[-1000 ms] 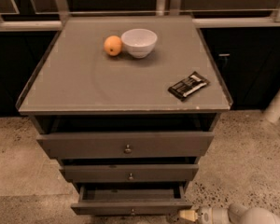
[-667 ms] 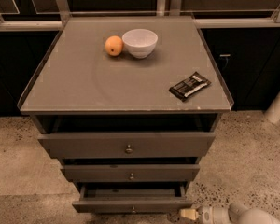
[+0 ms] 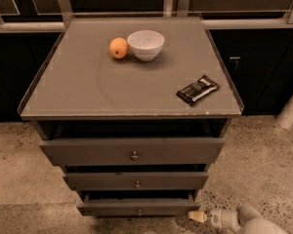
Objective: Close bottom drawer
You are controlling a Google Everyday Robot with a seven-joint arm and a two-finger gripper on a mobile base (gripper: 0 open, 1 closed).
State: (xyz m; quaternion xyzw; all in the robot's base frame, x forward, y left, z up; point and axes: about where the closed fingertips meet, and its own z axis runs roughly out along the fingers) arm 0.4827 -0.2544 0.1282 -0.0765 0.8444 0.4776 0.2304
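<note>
The bottom drawer (image 3: 136, 208) is the lowest and narrowest of three dark grey fronts on the cabinet, with a tiny round knob (image 3: 139, 211). It stands pulled out a little, with a dark gap above its front. My gripper (image 3: 197, 216) is low at the bottom right, its cream tip at the drawer front's right end, and the white arm (image 3: 244, 222) trails off to the right behind it.
The middle drawer (image 3: 136, 180) and top drawer (image 3: 132, 151) also stand slightly out. On the cabinet top (image 3: 88, 87) are an orange (image 3: 118, 48), a white bowl (image 3: 146, 44) and a dark snack bar (image 3: 198, 90). Speckled floor surrounds the cabinet; a white post (image 3: 290, 108) stands at right.
My gripper has moved a little toward the cabinet, and the bottom drawer front sits slightly further in than before.
</note>
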